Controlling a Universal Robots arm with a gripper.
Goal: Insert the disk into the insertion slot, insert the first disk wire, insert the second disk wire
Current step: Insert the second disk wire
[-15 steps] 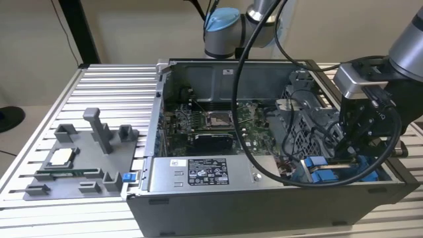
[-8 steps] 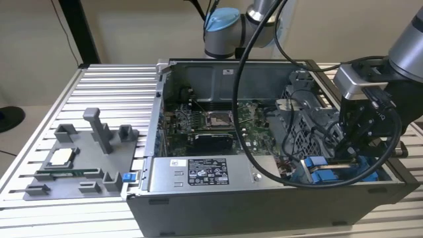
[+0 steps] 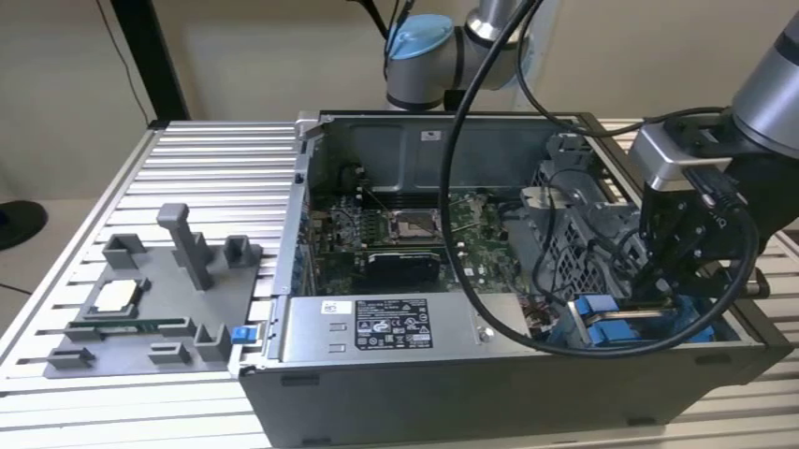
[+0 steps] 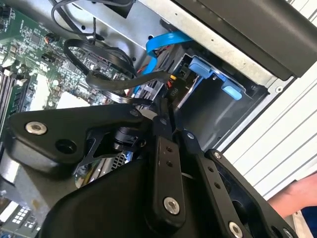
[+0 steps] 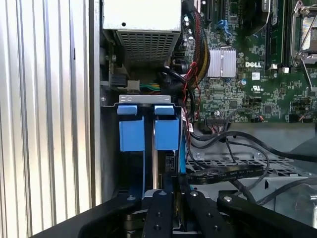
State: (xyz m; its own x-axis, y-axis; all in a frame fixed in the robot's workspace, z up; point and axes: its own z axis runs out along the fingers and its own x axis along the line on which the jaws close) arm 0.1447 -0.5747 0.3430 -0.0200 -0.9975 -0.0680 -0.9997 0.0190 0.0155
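One open computer case [image 3: 500, 374] — one grey fixture tray [image 3: 150, 309] — four blue tabs [image 5: 148, 134].

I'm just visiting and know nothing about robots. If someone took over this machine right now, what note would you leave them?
Gripper: near the top of the open computer case, right at the insertion slot. It is set to closed.
Things: the slot's blue tabs stand at the case corner near the exterior view's right. A flat black wire runs up to the gripper. A blue cable loops near the slot.
Done: I cannot tell whether the disk is seated.
Left: neither wire connection can be confirmed, so check both.
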